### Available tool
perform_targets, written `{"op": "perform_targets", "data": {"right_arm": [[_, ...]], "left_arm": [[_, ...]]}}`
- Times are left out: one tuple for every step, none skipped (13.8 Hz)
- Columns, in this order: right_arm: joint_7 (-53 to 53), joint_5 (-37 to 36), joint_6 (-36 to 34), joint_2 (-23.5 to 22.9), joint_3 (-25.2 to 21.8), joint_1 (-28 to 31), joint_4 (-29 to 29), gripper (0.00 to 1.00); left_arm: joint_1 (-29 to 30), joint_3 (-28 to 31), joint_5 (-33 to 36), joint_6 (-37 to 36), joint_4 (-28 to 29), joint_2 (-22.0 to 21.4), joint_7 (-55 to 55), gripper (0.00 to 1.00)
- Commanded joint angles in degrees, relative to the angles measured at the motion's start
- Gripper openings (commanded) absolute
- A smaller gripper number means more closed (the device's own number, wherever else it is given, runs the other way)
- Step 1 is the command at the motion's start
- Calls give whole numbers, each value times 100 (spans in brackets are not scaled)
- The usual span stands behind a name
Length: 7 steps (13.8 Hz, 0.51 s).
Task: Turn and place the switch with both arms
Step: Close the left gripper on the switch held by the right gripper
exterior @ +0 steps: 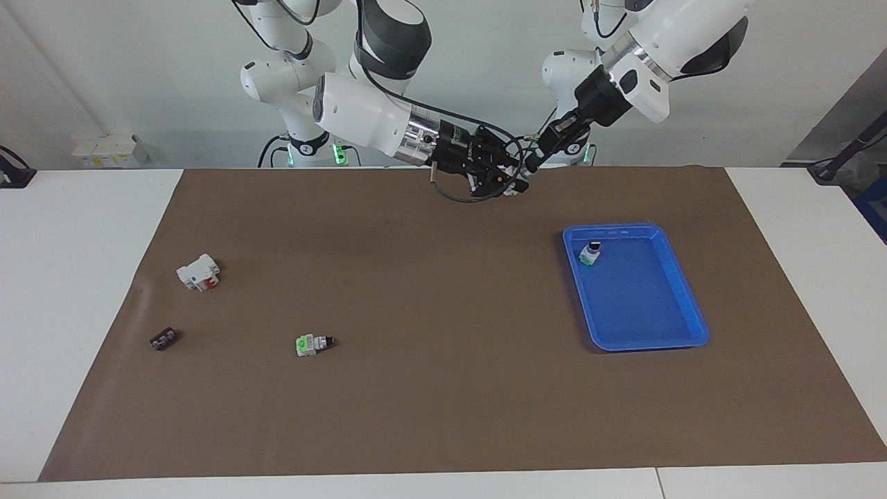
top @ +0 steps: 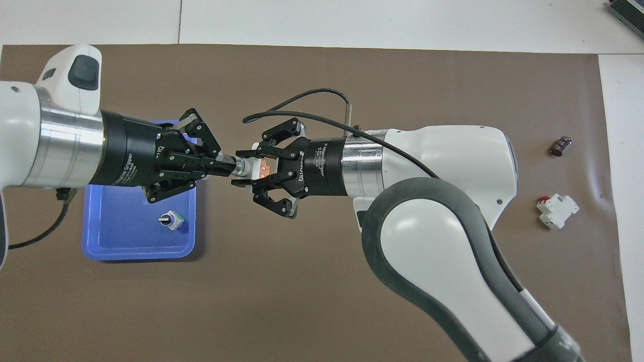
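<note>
The switch (top: 243, 166) hangs in the air over the brown mat, held between both grippers. Its orange block (top: 265, 169) sits inside my right gripper (top: 250, 168), which is shut on it. My left gripper (top: 225, 166) comes in from the blue tray's end, and its fingertips are nearly shut on the switch's knob end, hiding the black knob. In the facing view the right gripper (exterior: 509, 181) and the left gripper (exterior: 532, 165) meet above the mat's edge by the robots, and the switch is mostly hidden between them.
A blue tray (exterior: 686, 305) toward the left arm's end holds a green-and-white switch (exterior: 590, 254). Toward the right arm's end, another green-and-white switch (exterior: 313, 343), a white block with a red part (exterior: 199, 272) and a small dark part (exterior: 164, 339) lie on the mat.
</note>
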<state>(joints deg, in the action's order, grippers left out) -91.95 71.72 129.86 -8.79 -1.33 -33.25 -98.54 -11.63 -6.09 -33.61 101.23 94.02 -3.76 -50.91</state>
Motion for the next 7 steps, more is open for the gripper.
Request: {"op": "perform_targets", "data": {"right_arm": [[-33,115,154,62,10,-6,-78,0],[-33,115,145,62,10,-6,-78,0],[-33,115,145,62,19,-6,-78,0],[-33,115,154,62,19,-6,-78,0],[-33,106,171,62,19,-6,-78,0],[-33,114,206,62,19,-6,-78,0],[-42,115,224,62,19,-6,-78,0]], "left_arm": [[12,29,-5,2,116,-81,405,9],[12,29,-5,54,151,-90,432,10],[12,29,-5,177,239,-125,459,14],[12,29,-5,230,257,-134,476,15],[12,29,-5,231,275,-143,476,15],[12,29,-5,257,301,-152,476,15],[3,29,-5,292,327,-160,476,15]]}}
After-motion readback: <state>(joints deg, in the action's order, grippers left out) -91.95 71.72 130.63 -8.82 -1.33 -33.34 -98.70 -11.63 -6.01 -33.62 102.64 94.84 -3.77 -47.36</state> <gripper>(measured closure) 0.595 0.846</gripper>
